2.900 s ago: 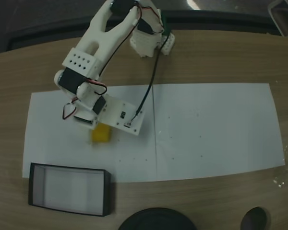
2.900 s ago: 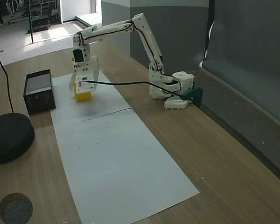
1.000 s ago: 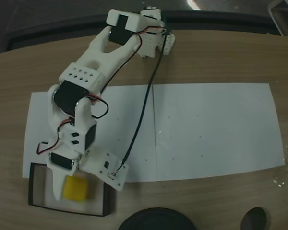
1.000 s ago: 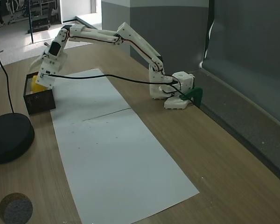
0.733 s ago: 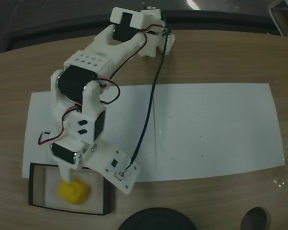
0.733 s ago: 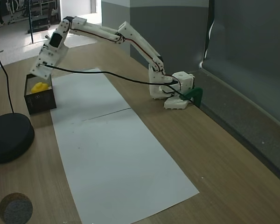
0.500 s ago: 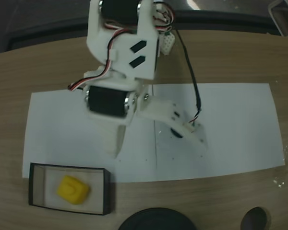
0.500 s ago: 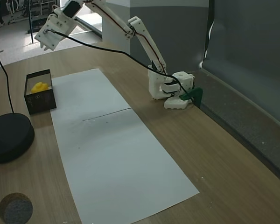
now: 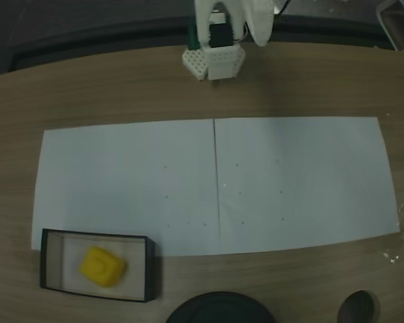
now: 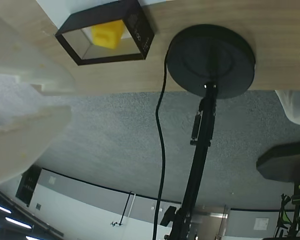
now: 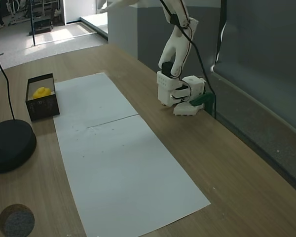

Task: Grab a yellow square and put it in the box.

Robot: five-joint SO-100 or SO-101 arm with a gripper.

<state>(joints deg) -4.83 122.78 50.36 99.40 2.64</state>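
Note:
The yellow square [image 9: 102, 264] lies inside the box [image 9: 94, 235], a shallow black-walled tray near the table's front left corner in a fixed view. The side fixed view also shows the yellow square [image 11: 41, 92] in the box [image 11: 44, 106]. In the wrist view the yellow square [image 10: 107, 34] rests in the box [image 10: 142, 32], far from my gripper [image 10: 69, 98]. The gripper's white fingers [image 10: 25, 55] are blurred at the left edge, open, with nothing between them. The arm is folded back high above its base [image 9: 215, 60].
Two white paper sheets [image 9: 289, 182] cover the middle of the wooden table. A round black stand base [image 11: 10, 145] with a pole and cable sits beside the box, and a small dark disc [image 9: 357, 306] lies at the table's front right.
The gripper carried the yellow square to the box, let it go there, then rose and swung back over the arm's base. The square has stayed in the box.

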